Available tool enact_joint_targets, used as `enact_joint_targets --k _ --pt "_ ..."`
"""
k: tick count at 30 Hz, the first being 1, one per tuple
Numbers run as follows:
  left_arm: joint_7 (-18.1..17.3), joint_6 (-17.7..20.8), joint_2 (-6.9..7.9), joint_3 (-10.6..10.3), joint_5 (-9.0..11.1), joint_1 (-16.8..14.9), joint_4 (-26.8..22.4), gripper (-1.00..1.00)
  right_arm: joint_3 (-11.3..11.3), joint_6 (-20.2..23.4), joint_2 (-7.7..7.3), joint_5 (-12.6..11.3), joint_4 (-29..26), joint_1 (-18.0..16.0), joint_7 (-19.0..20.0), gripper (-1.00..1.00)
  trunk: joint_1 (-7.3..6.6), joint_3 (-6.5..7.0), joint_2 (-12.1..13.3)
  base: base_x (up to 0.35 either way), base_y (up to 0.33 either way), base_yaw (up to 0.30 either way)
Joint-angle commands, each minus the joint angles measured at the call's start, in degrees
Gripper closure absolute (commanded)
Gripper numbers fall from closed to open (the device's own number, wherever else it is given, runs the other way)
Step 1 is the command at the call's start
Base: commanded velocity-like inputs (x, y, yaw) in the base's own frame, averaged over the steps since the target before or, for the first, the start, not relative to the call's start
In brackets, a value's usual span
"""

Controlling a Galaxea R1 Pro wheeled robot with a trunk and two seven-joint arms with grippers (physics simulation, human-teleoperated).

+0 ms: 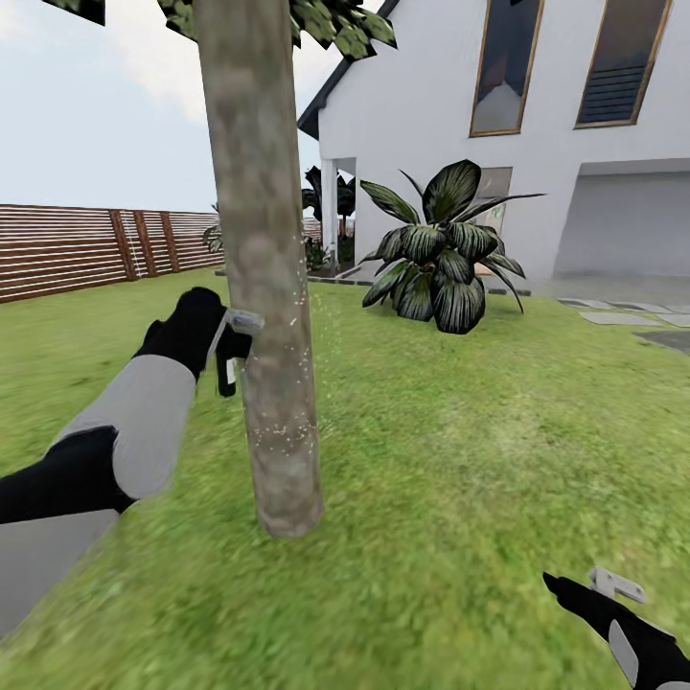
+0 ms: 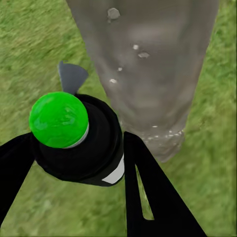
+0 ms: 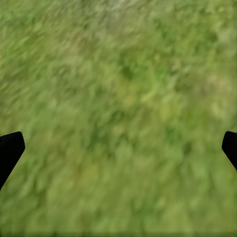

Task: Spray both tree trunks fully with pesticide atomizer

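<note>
- Where the left gripper [image 2: 74, 163] closed, held between its two black fingers [image 2: 153, 192]: the spray bottle [image 2: 94, 148], dark-bodied, with a round green cap and a white label patch at its lower edge.
- Seen from the head camera, same left gripper [image 1: 230, 350] raised at mid-trunk height, bottle [image 1: 228, 369] hanging just beside the tree trunk [image 1: 268, 287], on its left side; touching or narrowly apart, impossible to tell.
- Scattered over the bark near the bottle: small pale specks, also visible as light flecks on the trunk [image 2: 148, 74] in the left wrist view.
- Trunk thick, grey-brown, mottled, rooted in the lawn [image 1: 460, 460], with a few blocky green leaves [image 1: 335, 24] at the top edge.
- Right gripper [image 3: 118, 148] spread wide, only the two black fingertips [image 3: 10, 148] showing at opposite edges, nothing between them but blurred grass [image 3: 118, 98].
- In the head view, right gripper [image 1: 565, 586] low at the corner, well apart from the tree.
- Farther off: a dark broad-leaved bush [image 1: 441, 254], a white house [image 1: 537, 125] behind it, a brown slatted fence [image 1: 86, 244] along the left.
</note>
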Motion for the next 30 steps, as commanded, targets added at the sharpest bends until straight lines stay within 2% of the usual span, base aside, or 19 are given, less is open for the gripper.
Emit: enact_joint_targets --k 1,6,14,19,20,24,26,30 --pt "0.0 0.0 0.04 0.0 -0.4 -2.0 2.1 1.00 0.0 0.0 0.00 0.0 0.0 0.0 0.0 -1.00 0.00 -0.01 0.0 0.000 0.000 0.000" --pt "0.0 0.0 0.09 0.0 -0.4 -7.7 6.3 1.00 0.0 0.0 0.00 -0.1 0.0 0.0 0.0 -1.00 0.00 -0.01 0.0 0.000 0.000 -0.138" --pt "0.0 0.1 0.10 0.0 -0.4 -13.2 9.7 1.00 0.0 0.0 0.00 0.0 0.0 0.0 0.0 -1.00 0.00 -0.01 0.0 0.000 0.000 -0.090" --pt "0.0 0.1 0.32 0.0 -0.5 -19.1 13.2 1.00 0.0 0.0 0.00 0.0 0.0 0.0 0.0 -1.00 0.00 -0.01 0.0 0.000 0.000 -0.001" --pt "0.0 0.2 0.35 0.1 -0.5 -21.3 14.9 1.00 0.0 0.0 0.00 0.0 0.0 0.0 0.0 -1.00 0.00 -0.01 0.0 0.000 0.000 0.000" --pt "0.0 0.2 0.36 0.1 -0.5 -25.5 18.0 1.00 0.0 0.0 0.00 0.0 0.0 0.0 0.0 -1.00 0.00 -0.01 0.0 0.000 0.000 0.000" --pt "0.0 0.2 0.37 0.1 -0.5 -28.8 20.2 1.00 0.0 0.0 0.00 0.0 0.0 0.0 -0.1 -1.00 0.00 -0.01 0.0 0.000 0.000 0.000" --pt "0.0 0.2 0.37 0.1 -0.5 -31.5 22.2 1.00 0.0 0.0 0.00 0.0 0.1 0.0 -0.1 -1.00 0.00 -0.01 0.0 0.000 0.000 0.000"
